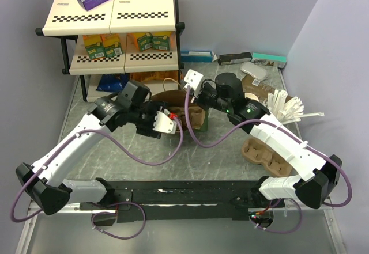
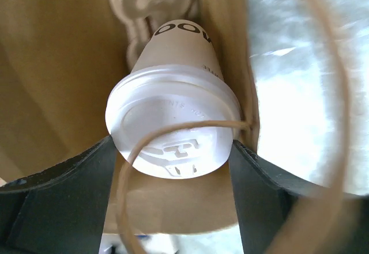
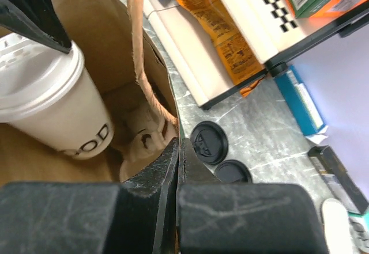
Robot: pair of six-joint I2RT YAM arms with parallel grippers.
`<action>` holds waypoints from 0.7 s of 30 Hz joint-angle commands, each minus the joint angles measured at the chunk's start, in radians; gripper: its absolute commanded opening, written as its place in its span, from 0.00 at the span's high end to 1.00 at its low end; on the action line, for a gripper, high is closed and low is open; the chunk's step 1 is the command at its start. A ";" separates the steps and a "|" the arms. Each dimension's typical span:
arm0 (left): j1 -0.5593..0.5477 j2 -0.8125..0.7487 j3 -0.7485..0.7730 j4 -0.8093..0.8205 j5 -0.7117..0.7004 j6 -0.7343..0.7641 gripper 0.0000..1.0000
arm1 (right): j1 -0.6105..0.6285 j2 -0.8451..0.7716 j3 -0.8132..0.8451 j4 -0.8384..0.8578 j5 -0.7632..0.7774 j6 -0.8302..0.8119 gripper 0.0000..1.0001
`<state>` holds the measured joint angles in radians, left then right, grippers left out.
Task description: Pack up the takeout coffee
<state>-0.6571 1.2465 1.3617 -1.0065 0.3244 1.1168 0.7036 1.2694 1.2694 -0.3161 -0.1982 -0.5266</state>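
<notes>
A white paper coffee cup (image 2: 173, 64) with a white lid sits inside an open brown paper bag (image 2: 57, 64). My left gripper (image 2: 172, 150) holds the cup, one finger on each side of the lid. The right wrist view shows the same cup (image 3: 57, 110) in the bag (image 3: 98, 29), above a pulp cup tray (image 3: 144, 139) at the bag's bottom. My right gripper (image 3: 179, 150) is shut on the bag's top edge. From above, both the left gripper (image 1: 173, 121) and the right gripper (image 1: 199, 99) meet at the bag (image 1: 196, 118).
Two black lids (image 3: 209, 141) lie on the table beside the bag. A second pulp tray (image 1: 265, 153) and a tumbler of white sticks (image 1: 285, 107) stand at the right. A shelf rack (image 1: 109, 23) with boxes stands at the back left. The bag's handle loop (image 2: 124, 179) crosses the lid.
</notes>
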 commanded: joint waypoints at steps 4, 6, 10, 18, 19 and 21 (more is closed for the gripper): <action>-0.121 0.022 0.000 0.121 -0.314 -0.008 0.99 | 0.074 -0.079 -0.054 0.155 0.092 -0.078 1.00; -0.154 0.033 -0.010 0.149 -0.356 -0.043 0.99 | 0.105 -0.107 -0.085 0.176 0.112 -0.070 1.00; -0.194 0.030 -0.062 0.195 -0.427 -0.052 0.99 | 0.109 -0.122 -0.084 0.182 0.135 0.009 1.00; -0.197 0.011 -0.182 0.276 -0.481 -0.057 0.99 | 0.111 -0.148 -0.125 0.212 0.135 0.037 1.00; -0.199 0.011 -0.188 0.282 -0.493 -0.057 0.99 | 0.111 -0.154 -0.128 0.215 0.143 0.043 1.00; -0.199 0.008 -0.190 0.290 -0.512 -0.078 0.99 | 0.109 -0.162 -0.133 0.216 0.175 0.053 1.00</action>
<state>-0.8509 1.2800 1.1797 -0.7784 -0.1116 1.0771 0.8120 1.1664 1.1393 -0.1776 -0.0849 -0.5148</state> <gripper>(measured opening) 0.757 0.008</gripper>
